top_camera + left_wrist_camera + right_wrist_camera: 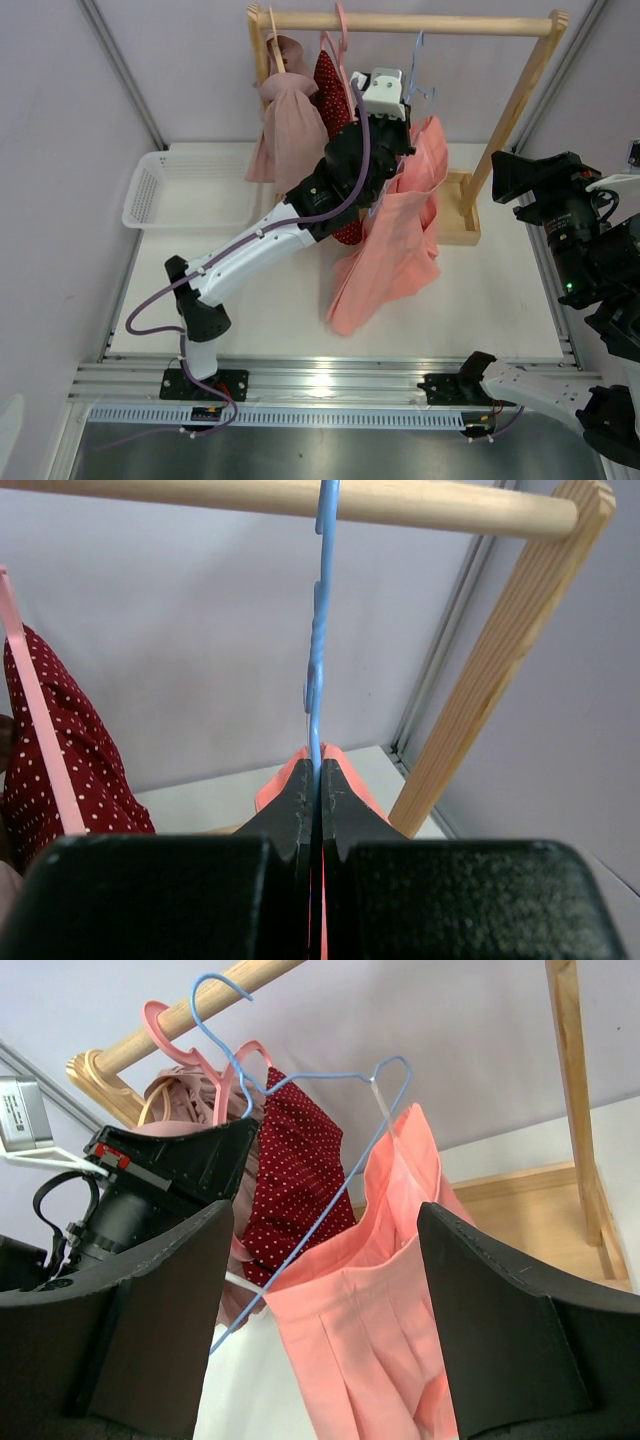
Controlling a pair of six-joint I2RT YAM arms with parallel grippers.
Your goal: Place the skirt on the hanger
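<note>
The light-blue wire hanger point(300, 1250) hooks over the wooden rail and hangs tilted; it also shows in the top view point(416, 62). The salmon-pink skirt point(395, 240) drapes from it by its waistband and its hem reaches the table. The skirt also shows in the right wrist view point(390, 1300). My left gripper point(318, 772) is shut on the hanger wire point(318, 650), with skirt fabric point(285, 775) at both sides of the fingers. In the top view the left gripper point(400, 160) is at the skirt's top. My right gripper point(325, 1222) is open and empty, facing the skirt from a distance.
The wooden rack's rail point(410, 22) and slanted post point(515, 105) stand at the back, with the base point(462, 215) on the table. A dark red dotted garment point(330, 85) on a pink hanger point(165, 1022) and a dusty-pink garment point(288, 125) hang left. A white basket point(185, 190) sits far left.
</note>
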